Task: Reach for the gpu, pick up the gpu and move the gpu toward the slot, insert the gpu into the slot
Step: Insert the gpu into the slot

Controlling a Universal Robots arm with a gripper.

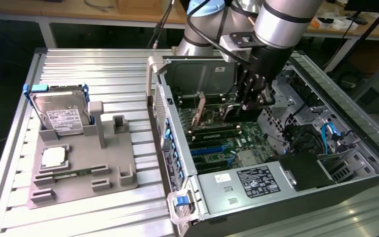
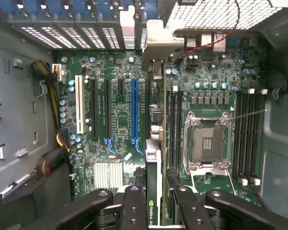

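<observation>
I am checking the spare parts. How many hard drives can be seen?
1. The hard drive stands upright in the grey holder on the table, at the exterior view's left, outside the computer case. Others may be hidden inside the case.

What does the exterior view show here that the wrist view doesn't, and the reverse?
Exterior view: the hard drive standing in a grey fixture on the ribbed table, and the arm reaching down into the open computer case. Wrist view: the processor socket and a white slot. Shared: the green motherboard, its blue slot, and the tool shut on the gpu, held edge-on over the board.
</observation>
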